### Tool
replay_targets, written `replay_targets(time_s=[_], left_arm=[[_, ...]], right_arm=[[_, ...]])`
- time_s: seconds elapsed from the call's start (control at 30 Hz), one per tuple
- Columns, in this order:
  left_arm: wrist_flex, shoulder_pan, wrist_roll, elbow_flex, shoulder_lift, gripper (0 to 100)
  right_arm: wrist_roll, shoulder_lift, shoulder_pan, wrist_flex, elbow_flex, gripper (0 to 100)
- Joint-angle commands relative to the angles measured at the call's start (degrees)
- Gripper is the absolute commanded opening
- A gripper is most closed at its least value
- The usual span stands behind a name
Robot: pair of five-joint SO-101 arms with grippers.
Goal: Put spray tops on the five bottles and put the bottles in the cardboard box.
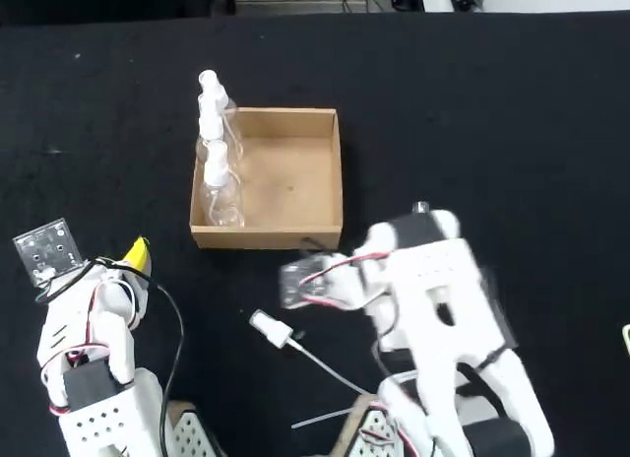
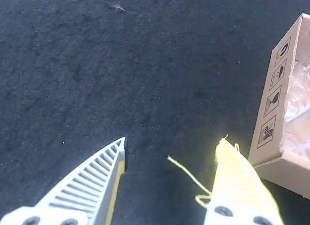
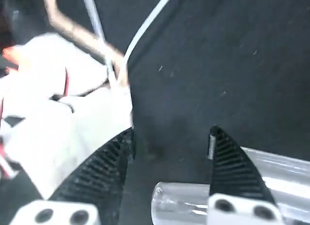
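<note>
The cardboard box (image 1: 339,171) stands mid-table, with three clear bottles (image 1: 219,186) wearing white spray tops along its left wall. A loose spray top (image 1: 271,330) with its long tube lies on the black cloth in front of the box. My left gripper (image 2: 173,140) is open over bare cloth, just left of the box's near corner (image 2: 273,99). My right gripper (image 3: 171,130) is open low over the cloth. A capless clear bottle (image 3: 184,205) lies on its side at the base of its fingers, and thin white tubes (image 3: 145,28) lie beyond them.
The right arm (image 1: 443,309) is folded over the table's front right and hides what lies under it. A second thin tube (image 1: 325,416) lies near the front edge. Black cloth stretches open behind and to both sides of the box.
</note>
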Motion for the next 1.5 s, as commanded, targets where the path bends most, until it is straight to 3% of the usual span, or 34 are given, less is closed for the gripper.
replay_targets(time_s=[0.0,0.13,0.23,0.37,0.47,0.67,0.8,1.07,1.27,1.47], left_arm=[[-2.5,-0.2,0.4,-1.9,-0.4,27],[-2.4,1.6,0.4,-1.8,-0.4,27],[-1.8,3.9,0.3,-1.8,-0.3,27],[3.9,15.8,-9.2,-2.8,-0.4,27],[8.9,26.9,-14.6,-5.2,-0.2,27],[15.7,42.6,-23.8,-10.6,0.0,27],[16.4,49.0,-25.2,-10.2,0.0,27],[15.9,63.1,-27.0,-10.2,2.5,27],[7.5,69.8,-27.0,-12.1,18.1,27],[0.2,77.5,-23.9,-16.7,31.8,27]], right_arm=[[10.5,-0.9,11.1,-1.0,3.1,21.9],[17.5,-0.9,18.1,-5.0,6.6,21.9],[19.3,-0.9,18.6,-7.9,9.0,21.9],[17.7,-0.9,18.5,-9.2,8.0,21.9],[12.0,-0.9,18.7,-9.1,3.6,21.9],[-8.4,-0.9,21.2,-9.2,-6.1,21.9],[-16.4,-0.9,30.3,-9.0,-15.6,21.9],[-19.7,-0.4,53.2,-9.1,-27.8,22.0],[-19.6,-0.4,65.6,-9.7,-28.9,22.0],[-19.4,-0.3,72.2,-14.9,-28.5,21.9]])
